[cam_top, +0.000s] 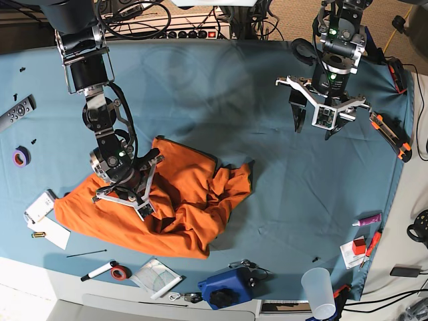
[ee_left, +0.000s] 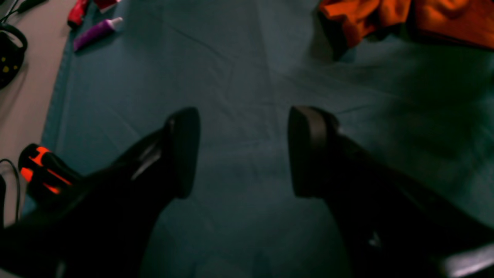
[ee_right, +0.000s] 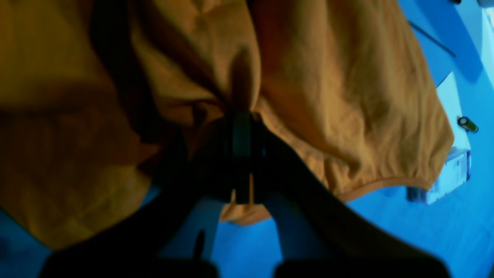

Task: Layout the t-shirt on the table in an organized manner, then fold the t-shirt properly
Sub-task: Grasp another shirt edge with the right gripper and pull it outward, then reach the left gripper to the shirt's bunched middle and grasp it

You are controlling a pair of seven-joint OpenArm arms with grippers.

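The orange t-shirt [cam_top: 187, 200] lies crumpled on the left half of the teal-covered table [cam_top: 221, 87]. My right gripper [cam_top: 137, 190] is down on the shirt's left part. In the right wrist view this gripper [ee_right: 242, 116] is shut on a pinched fold of the t-shirt [ee_right: 347, 96], with fabric bunched around the fingers. My left gripper [cam_top: 314, 130] hangs open over bare cloth at the back right, well away from the shirt. In the left wrist view the left gripper [ee_left: 243, 150] holds nothing, and the t-shirt [ee_left: 386, 15] shows only at the top right corner.
A remote [cam_top: 15, 112] and a tape roll [cam_top: 21, 157] lie at the left edge. A blue box [cam_top: 224, 289], a marker [cam_top: 100, 271] and a clear cup [cam_top: 319, 289] sit along the front. A purple tube [cam_top: 368, 219] and an orange-black tool [cam_top: 391, 137] lie at the right.
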